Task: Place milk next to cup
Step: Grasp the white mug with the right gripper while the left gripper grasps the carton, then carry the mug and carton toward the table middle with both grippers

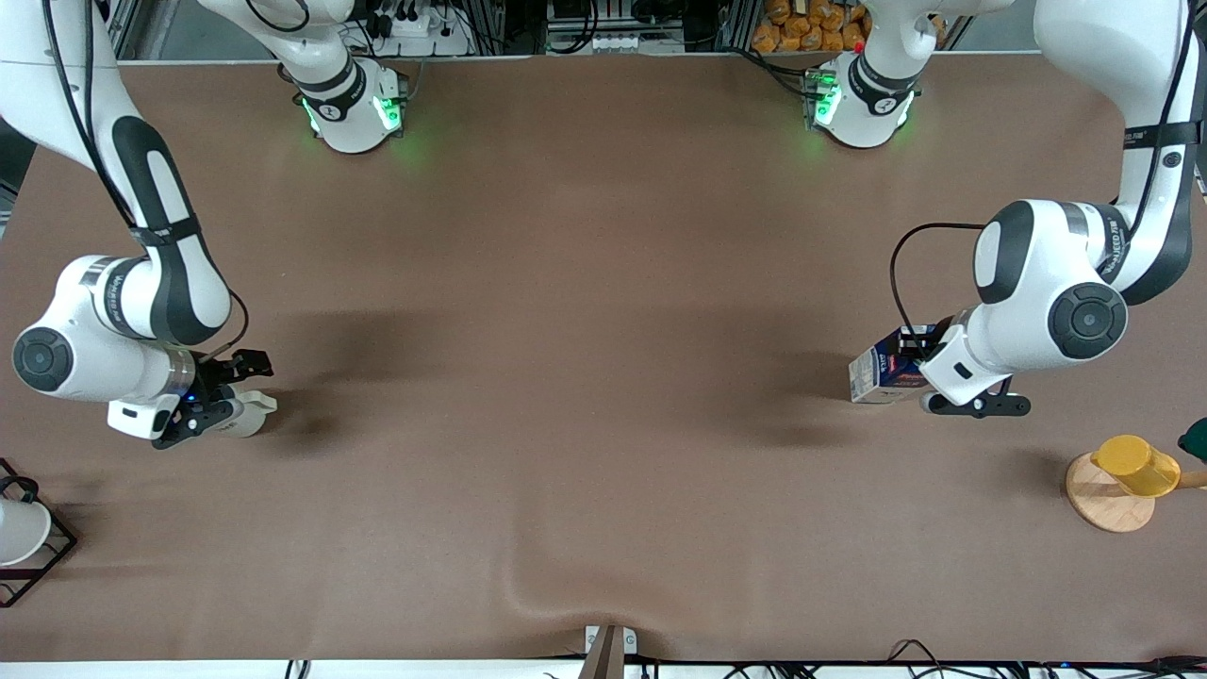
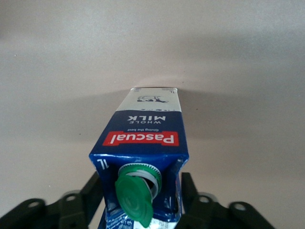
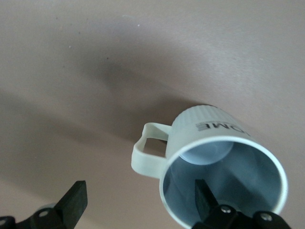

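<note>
The milk (image 1: 879,372), a dark blue carton with a green cap, is at the left arm's end of the table. My left gripper (image 1: 913,356) is shut on its upper sides. In the left wrist view the milk (image 2: 143,138) fills the space between the fingers (image 2: 188,191) of my left gripper (image 2: 140,195), its whitish base against the cloth. The cup (image 1: 248,415), a cream-white mug, is at the right arm's end. My right gripper (image 1: 234,391) is open around its rim. In the right wrist view one finger (image 3: 205,198) is inside the cup (image 3: 209,129), the other beside its handle, with my right gripper (image 3: 140,200) astride the wall.
A yellow cup (image 1: 1134,465) sits on a round wooden stand (image 1: 1103,500) nearer the front camera than the milk. A black wire rack (image 1: 42,556) with a white cup (image 1: 17,530) stands at the right arm's end. The brown cloth (image 1: 566,589) has a wrinkle near the front edge.
</note>
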